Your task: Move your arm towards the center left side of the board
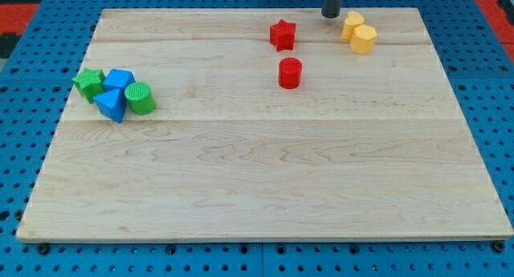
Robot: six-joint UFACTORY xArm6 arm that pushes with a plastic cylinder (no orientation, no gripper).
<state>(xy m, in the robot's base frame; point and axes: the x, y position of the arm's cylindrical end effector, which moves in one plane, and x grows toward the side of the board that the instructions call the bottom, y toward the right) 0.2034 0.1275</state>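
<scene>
My tip (330,15) is at the view's top edge of the wooden board (265,173), right of centre. It stands just left of two yellow blocks, a heart-shaped one (352,23) and a hexagonal one (365,39), apart from both. A red star (282,34) lies to the tip's left and a red cylinder (290,72) below that. At the board's left side a cluster sits together: a green star (89,83), a blue cube (120,79), a blue triangular block (112,105) and a green cylinder (140,98).
The board rests on a blue pegboard surface (32,132) that surrounds it on all sides. A red area (16,8) shows at the view's top left corner.
</scene>
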